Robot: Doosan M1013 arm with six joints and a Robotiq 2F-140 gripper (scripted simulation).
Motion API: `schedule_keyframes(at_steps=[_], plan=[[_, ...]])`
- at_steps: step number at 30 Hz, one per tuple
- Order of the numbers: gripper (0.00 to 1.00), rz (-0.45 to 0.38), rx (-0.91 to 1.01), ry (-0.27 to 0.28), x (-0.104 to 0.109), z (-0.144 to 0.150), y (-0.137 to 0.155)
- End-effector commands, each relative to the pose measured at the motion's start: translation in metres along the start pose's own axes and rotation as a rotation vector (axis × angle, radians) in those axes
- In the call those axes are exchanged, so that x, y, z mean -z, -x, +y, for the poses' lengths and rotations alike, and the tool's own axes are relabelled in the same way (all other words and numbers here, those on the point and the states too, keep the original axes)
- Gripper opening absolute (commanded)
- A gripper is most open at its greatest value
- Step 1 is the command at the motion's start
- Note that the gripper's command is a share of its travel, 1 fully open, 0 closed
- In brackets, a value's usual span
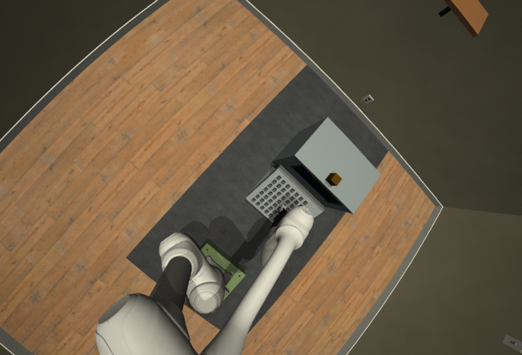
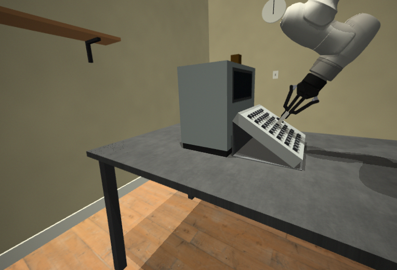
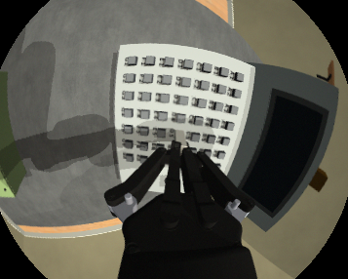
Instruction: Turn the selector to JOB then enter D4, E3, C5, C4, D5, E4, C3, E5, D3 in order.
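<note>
Keypad [image 1: 257,199] [image 2: 272,138] [image 3: 119,88]: pale panel, sloped, low edge away from the machine [image 1: 337,152] [image 2: 203,106] [image 3: 300,78]. Small dark keys in rows; names too small to read. No lit key made out. Machine: grey box, upright on counter [image 1: 219,186] [image 2: 198,177] [image 3: 81,29], dark screen [image 1: 313,183] [image 2: 242,85] [image 3: 288,151] above keypad.
</note>
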State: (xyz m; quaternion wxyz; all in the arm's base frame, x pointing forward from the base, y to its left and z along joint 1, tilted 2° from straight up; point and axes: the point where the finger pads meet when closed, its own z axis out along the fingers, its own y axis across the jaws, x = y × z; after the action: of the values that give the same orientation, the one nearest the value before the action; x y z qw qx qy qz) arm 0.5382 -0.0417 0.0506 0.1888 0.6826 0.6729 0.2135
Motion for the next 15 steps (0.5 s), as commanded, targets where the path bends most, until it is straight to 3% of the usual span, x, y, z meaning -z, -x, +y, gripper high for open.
schedule_keyframes(at_steps=[1, 15], plan=[[0.0, 0.0, 0.0, 0.0, -0.002, 0.0, 0.0], [0.0, 0.0, 0.0, 0.0, -0.0086, 0.0, 0.0]])
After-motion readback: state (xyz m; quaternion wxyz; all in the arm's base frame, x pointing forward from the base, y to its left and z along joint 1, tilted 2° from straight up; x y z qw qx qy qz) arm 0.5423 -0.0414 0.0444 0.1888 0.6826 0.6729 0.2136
